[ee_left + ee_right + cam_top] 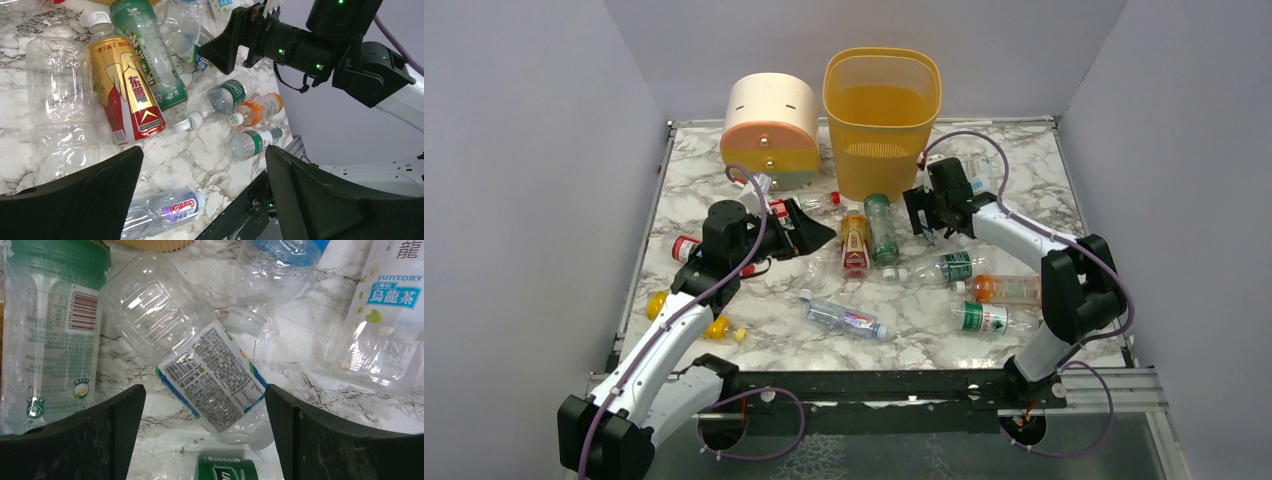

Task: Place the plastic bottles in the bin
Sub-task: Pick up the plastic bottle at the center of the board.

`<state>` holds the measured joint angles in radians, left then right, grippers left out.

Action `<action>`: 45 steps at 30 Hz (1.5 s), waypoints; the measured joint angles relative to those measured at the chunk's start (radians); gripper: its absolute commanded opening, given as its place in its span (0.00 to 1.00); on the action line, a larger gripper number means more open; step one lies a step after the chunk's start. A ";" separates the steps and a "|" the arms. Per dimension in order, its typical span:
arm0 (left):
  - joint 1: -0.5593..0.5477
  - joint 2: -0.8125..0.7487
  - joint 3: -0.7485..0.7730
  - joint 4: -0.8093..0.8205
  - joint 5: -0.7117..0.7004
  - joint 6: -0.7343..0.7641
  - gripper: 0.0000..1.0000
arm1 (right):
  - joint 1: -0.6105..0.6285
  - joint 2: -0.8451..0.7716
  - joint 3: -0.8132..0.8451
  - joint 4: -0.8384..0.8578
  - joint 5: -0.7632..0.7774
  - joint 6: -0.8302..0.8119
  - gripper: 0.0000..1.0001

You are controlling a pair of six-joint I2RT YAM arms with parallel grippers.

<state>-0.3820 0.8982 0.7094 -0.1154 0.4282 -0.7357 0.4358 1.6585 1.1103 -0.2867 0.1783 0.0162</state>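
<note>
- R gripper point(202, 407): released, empty. Clear bottle w/ blue-edged label point(210, 372) lies on desk point(904, 345) directly under it, long axis diagonal across jaw gap.
- L gripper point(204, 165): released, empty, farther off.
- Bin point(882, 165): just behind R gripper.

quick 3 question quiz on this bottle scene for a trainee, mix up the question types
1. True or false: the left claw and the right claw both stand open, gripping nothing.
2. Multiple choice: what stands beside the bin, on its left in the top view? A) round drawer unit B) cardboard box C) kettle
3. Fill in: the red-and-gold bottle lies alongside a neighbour bottle with a ___ label.

Key: 1 true; 2 A; 3 green
</note>
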 measured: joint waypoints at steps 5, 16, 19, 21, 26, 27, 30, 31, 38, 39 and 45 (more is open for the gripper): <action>0.000 0.000 0.000 -0.002 0.000 0.000 0.99 | 0.000 0.042 0.000 0.007 -0.011 -0.019 0.93; -0.012 0.001 0.000 -0.008 -0.003 0.000 0.99 | -0.001 0.068 -0.046 0.068 -0.062 -0.019 0.79; -0.018 0.006 0.000 -0.008 -0.003 0.000 0.99 | -0.001 0.051 -0.073 0.096 -0.073 -0.016 0.71; -0.022 0.010 0.000 -0.008 -0.003 0.001 0.99 | -0.001 0.029 -0.096 0.106 -0.080 -0.011 0.66; -0.033 0.024 0.000 -0.009 -0.008 0.001 0.99 | -0.001 -0.006 -0.124 0.101 -0.093 0.003 0.58; -0.034 0.027 0.000 -0.010 -0.010 0.001 0.99 | -0.001 -0.012 -0.126 0.099 -0.098 0.006 0.58; -0.040 0.030 0.000 -0.013 -0.015 0.001 0.99 | -0.001 -0.042 -0.127 0.088 -0.108 0.013 0.56; -0.043 0.030 0.000 -0.015 -0.018 0.001 0.99 | 0.000 -0.058 -0.127 0.082 -0.111 0.014 0.56; -0.047 0.030 0.000 -0.016 -0.037 0.001 0.99 | 0.006 -0.236 -0.128 0.045 -0.136 0.035 0.56; -0.048 0.030 0.000 -0.016 -0.038 0.001 0.99 | 0.007 -0.267 -0.128 0.040 -0.144 0.039 0.56; -0.050 0.030 0.000 -0.018 -0.052 0.006 0.99 | 0.010 -0.446 -0.128 0.000 -0.204 0.058 0.56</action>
<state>-0.4324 0.9283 0.7094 -0.1337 0.3763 -0.7296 0.4461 1.2121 0.9825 -0.2863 -0.0257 0.0738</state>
